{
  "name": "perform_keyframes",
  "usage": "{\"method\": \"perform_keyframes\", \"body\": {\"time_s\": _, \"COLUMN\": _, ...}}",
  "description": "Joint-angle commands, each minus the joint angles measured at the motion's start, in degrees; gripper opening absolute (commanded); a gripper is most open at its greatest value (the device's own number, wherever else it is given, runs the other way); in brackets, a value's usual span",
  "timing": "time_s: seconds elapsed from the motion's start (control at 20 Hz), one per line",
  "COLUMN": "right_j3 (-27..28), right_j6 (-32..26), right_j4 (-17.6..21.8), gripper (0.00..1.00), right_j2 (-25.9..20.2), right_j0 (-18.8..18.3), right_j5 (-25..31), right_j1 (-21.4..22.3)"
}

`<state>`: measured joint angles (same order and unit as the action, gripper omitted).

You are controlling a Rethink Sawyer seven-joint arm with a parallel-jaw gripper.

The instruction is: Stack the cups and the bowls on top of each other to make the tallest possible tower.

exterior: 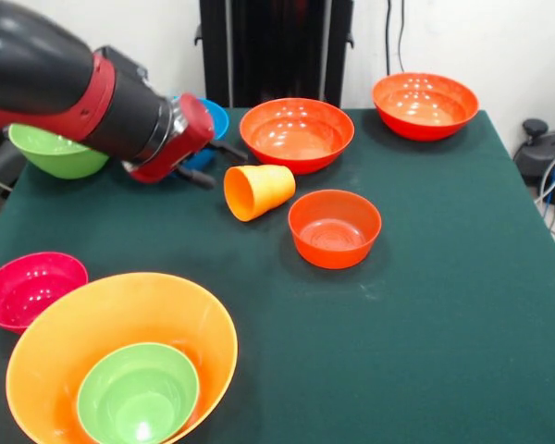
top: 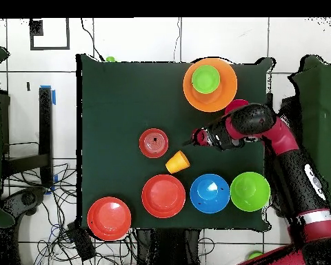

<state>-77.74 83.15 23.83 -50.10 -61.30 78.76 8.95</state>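
My gripper is wide open, nothing held; orange cup (exterior: pixel 257 191) lies tipped mid-table beside it, far from the orange bowl (exterior: pixel 203 319) with green bowl (exterior: pixel 137 392) at the table corner: a nudge may roll it.

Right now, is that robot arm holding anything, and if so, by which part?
Nothing is visibly held. The end effector hangs beside the tipped orange cup without gripping it; it is wide open.
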Motion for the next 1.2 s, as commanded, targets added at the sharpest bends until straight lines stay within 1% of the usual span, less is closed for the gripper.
{"method": "perform_keyframes", "body": {"time_s": 0.05, "right_j3": 8.4, "right_j6": -25.2, "right_j4": 7.6, "gripper": 1.0, "right_j2": 1.9, "right_j0": 0.8, "right_j5": -3.6, "right_j1": -7.7}}
{"method": "perform_keyframes", "body": {"time_s": 0.15, "right_j3": 9.0, "right_j6": -25.4, "right_j4": 7.7, "gripper": 1.0, "right_j2": 2.0, "right_j0": 0.7, "right_j5": -3.9, "right_j1": -9.0}}
{"method": "perform_keyframes", "body": {"time_s": 0.4, "right_j3": 8.7, "right_j6": -25.1, "right_j4": 8.1, "gripper": 1.0, "right_j2": 1.9, "right_j0": 0.1, "right_j5": -7.6, "right_j1": -12.3}}
{"method": "perform_keyframes", "body": {"time_s": 0.55, "right_j3": 7.8, "right_j6": -24.2, "right_j4": 7.9, "gripper": 1.0, "right_j2": 1.8, "right_j0": 0.2, "right_j5": -8.9, "right_j1": -12.6}}
{"method": "perform_keyframes", "body": {"time_s": 0.7, "right_j3": 6.1, "right_j6": -22.9, "right_j4": 7.8, "gripper": 1.0, "right_j2": 1.7, "right_j0": 0.1, "right_j5": -10.2, "right_j1": -12.1}}
{"method": "perform_keyframes", "body": {"time_s": 0.85, "right_j3": 3.7, "right_j6": -20.7, "right_j4": 6.9, "gripper": 1.0, "right_j2": 1.1, "right_j0": 0.1, "right_j5": -11.2, "right_j1": -11.4}}
{"method": "perform_keyframes", "body": {"time_s": 1.05, "right_j3": -1.0, "right_j6": -17.4, "right_j4": 5.4, "gripper": 1.0, "right_j2": 0.4, "right_j0": -0.4, "right_j5": -11.5, "right_j1": -9.1}}
{"method": "perform_keyframes", "body": {"time_s": 1.2, "right_j3": -2.4, "right_j6": -16.2, "right_j4": 4.6, "gripper": 1.0, "right_j2": 0.0, "right_j0": -0.2, "right_j5": -11.0, "right_j1": -7.6}}
